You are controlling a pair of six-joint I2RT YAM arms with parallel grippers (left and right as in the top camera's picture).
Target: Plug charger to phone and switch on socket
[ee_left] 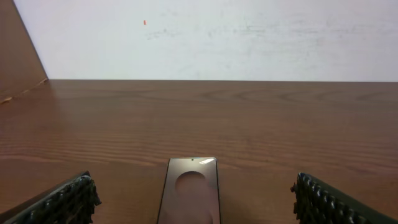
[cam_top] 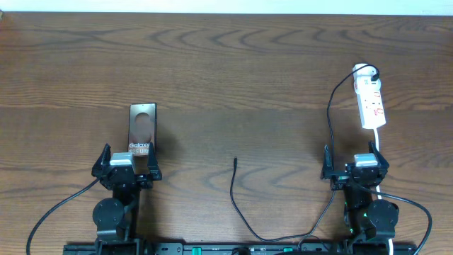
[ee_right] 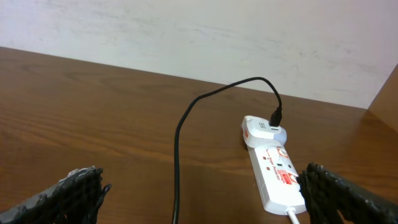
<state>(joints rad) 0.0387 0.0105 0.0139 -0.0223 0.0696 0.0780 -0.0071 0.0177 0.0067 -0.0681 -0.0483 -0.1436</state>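
Observation:
The phone lies flat on the wooden table, lettering toward me; its near end sits just ahead of my left gripper, which is open and empty. In the left wrist view the phone lies centred between the two fingers. The charger cable runs from the white plug head down the right side, loops along the front and ends in a loose tip mid-table. The socket lies ahead of my open right gripper. In the right wrist view the socket is right of the charger cable.
The socket's white cord runs back toward the right arm. Thicker black arm cables trail at the front left and front right. A pale wall stands beyond the table's far edge.

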